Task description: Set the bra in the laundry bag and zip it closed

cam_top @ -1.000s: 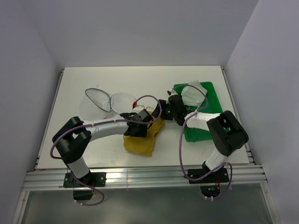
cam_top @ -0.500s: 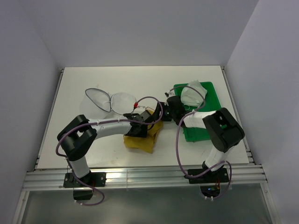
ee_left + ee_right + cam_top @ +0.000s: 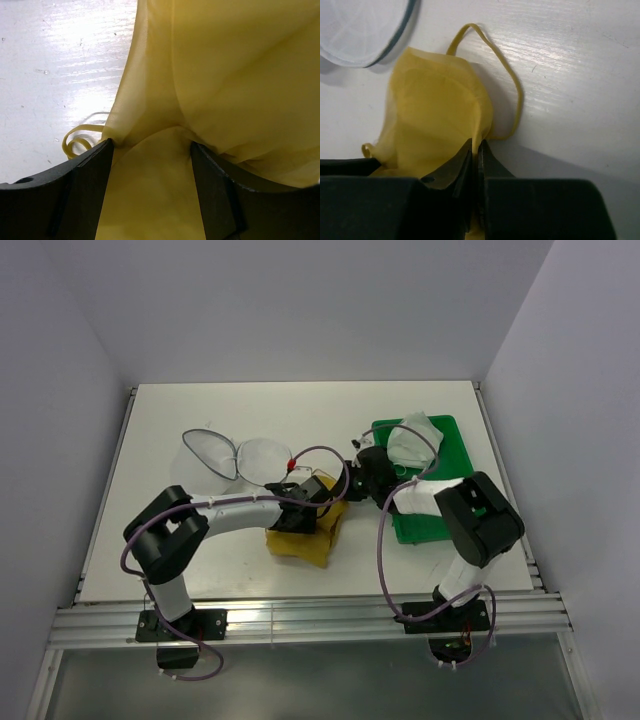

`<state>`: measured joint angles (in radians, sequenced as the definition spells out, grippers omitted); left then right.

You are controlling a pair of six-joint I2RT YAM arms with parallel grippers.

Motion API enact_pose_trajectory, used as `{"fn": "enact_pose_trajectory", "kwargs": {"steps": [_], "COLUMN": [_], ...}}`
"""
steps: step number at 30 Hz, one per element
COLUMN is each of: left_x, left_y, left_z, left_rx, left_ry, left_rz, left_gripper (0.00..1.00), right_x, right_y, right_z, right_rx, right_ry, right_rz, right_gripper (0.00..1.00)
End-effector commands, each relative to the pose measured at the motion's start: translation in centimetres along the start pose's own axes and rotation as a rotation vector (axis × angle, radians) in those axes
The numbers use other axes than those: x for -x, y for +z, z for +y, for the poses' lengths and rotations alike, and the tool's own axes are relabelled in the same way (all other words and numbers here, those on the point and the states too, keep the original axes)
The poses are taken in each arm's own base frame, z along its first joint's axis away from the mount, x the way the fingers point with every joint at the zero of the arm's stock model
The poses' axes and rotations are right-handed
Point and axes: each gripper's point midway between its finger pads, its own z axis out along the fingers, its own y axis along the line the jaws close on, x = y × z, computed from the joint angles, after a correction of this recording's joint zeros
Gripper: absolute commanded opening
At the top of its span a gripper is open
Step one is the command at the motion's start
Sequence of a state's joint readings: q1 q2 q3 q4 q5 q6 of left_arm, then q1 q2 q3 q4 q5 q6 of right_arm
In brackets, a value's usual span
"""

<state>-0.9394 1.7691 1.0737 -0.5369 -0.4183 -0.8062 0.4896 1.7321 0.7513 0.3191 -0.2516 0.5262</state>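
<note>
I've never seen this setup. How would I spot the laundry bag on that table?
On the white table, look at the far left part. The laundry bag lies there: a translucent white mesh pouch opened into two round halves with a dark rim. The yellow bra and the green tray are solid-coloured; only it is see-through.

- Site type: robotics laboratory test cell, not a domestic or retail space.
- Enclosure: plain pale-grey wall panels close off 3 sides of a flat white tabletop.
- Mounting: 2 white-and-black jointed robot arms, the left arm and the right arm, stand on a slotted aluminium rail at the near edge.
- Wiring: exposed purple cables loop along both arms.
</note>
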Motion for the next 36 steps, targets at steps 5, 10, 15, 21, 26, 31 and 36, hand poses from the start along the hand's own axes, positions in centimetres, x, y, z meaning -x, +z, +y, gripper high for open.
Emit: {"fn": "enact_pose_trajectory", "kwargs": {"steps": [5,10,15,21,26,31,36], "left_x": [1.8,5.3,7.6,10.3,12.2,12.1,11.9], "left_y": [1.2,1.8,2.2,2.1,1.2,-0.6,-3.1], "left_z": [-0.9,-3.2,-5.1,-6.2,-5.9,-5.4,-3.2], "left_rx": [0.005,-0.041,-0.096,-0.153,-0.190,-0.233,-0.223], "left_ry": [-0.014,-0.019,-0.030,-0.053,-0.065,-0.080,-0.135], "left_rz": [-0.022,-0.058,-0.065,-0.099,-0.117,-0.124,-0.149], "left_gripper": [0.70,0.68,0.66,0.65,0.66,0.70,0.73], "right_x": [6.0,7.5,7.6,5.6,4.7,5.4,6.0], "right_y": [-6.3,-9.2,-11.2,-11.2,-10.8,-11.7,-12.4], "right_z": [3.3,4.1,3.9,3.1,0.9,-0.7,-0.4], "right_rx": [0.038,0.032,0.025,-0.016,-0.133,-0.241,-0.276], "right_ry": [-0.042,-0.077,-0.104,-0.136,-0.109,-0.101,-0.135], "right_rz": [-0.186,-0.243,-0.315,-0.354,-0.371,-0.442,-0.478], "right_gripper": [0.09,0.09,0.11,0.11,0.08,0.08,0.08]}}
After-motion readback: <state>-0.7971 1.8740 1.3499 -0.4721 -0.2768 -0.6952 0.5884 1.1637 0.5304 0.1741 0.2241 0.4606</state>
